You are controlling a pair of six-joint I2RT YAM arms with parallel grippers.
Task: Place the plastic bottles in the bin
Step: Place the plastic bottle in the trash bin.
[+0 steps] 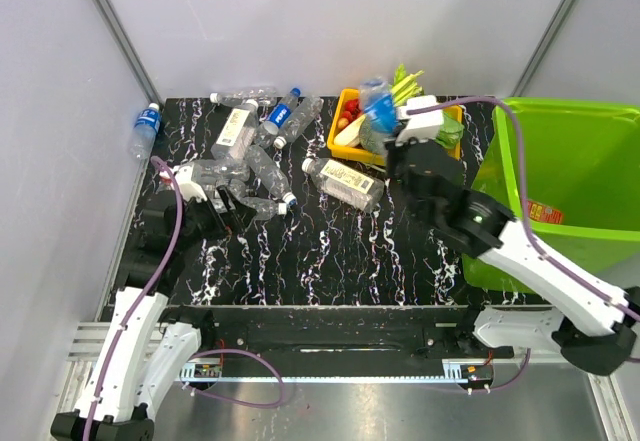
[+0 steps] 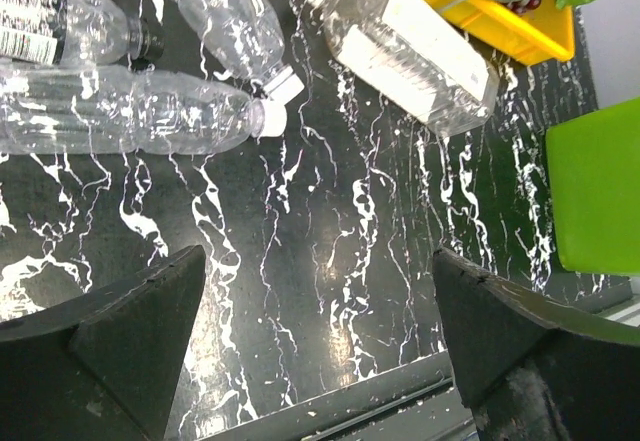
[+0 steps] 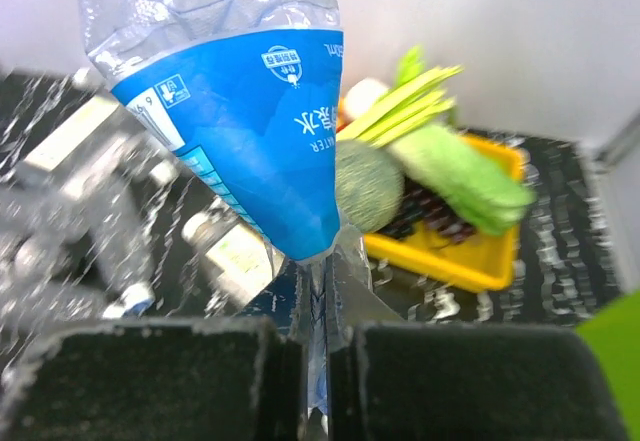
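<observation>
My right gripper (image 1: 392, 126) is shut on a crushed clear bottle with a blue label (image 3: 235, 111), held up over the yellow tray; it also shows in the top view (image 1: 379, 106). The lime-green bin (image 1: 575, 176) stands at the table's right. My left gripper (image 2: 315, 346) is open and empty above bare table, near a pile of clear bottles (image 1: 245, 156) at the left. A white-labelled bottle (image 1: 343, 183) lies mid-table and also shows in the left wrist view (image 2: 410, 46). A blue-labelled bottle (image 1: 145, 129) lies off the table's left edge.
A shallow yellow tray (image 1: 348, 101) with vegetables and fruit sits at the back, left of the bin. The bin's corner (image 2: 595, 196) shows in the left wrist view. Grey walls close in the back and sides.
</observation>
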